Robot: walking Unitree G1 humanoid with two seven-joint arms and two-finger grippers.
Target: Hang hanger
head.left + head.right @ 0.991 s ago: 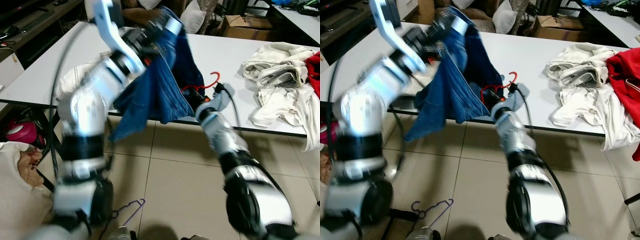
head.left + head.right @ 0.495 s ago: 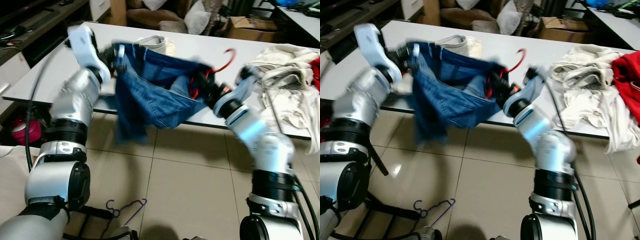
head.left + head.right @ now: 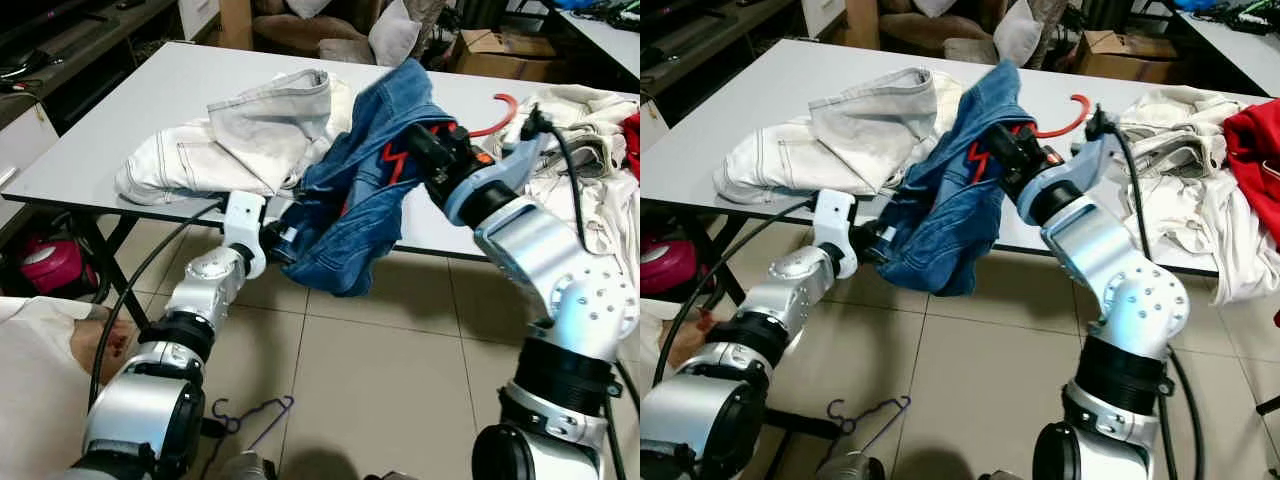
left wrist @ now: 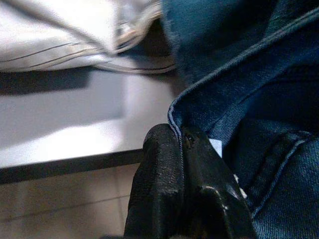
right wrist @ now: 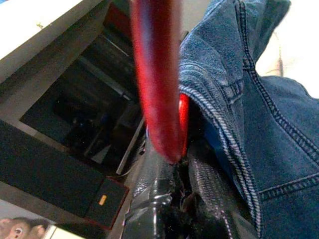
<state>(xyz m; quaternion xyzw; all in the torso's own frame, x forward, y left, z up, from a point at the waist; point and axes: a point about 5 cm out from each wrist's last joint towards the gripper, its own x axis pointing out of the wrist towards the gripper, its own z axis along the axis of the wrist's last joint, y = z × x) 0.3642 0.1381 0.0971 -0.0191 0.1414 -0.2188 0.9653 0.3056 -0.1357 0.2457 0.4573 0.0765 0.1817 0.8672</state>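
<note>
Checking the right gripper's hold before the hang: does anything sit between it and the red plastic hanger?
Nothing visible does. The right gripper is shut directly on the red plastic hanger, with the blue denim garment draped beside its fingers. The left gripper pinches the denim's hem.

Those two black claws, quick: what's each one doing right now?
Left gripper: shut on the denim garment's hem, at the table edge.
Right gripper: shut on the red hanger, raised above the table.
</note>
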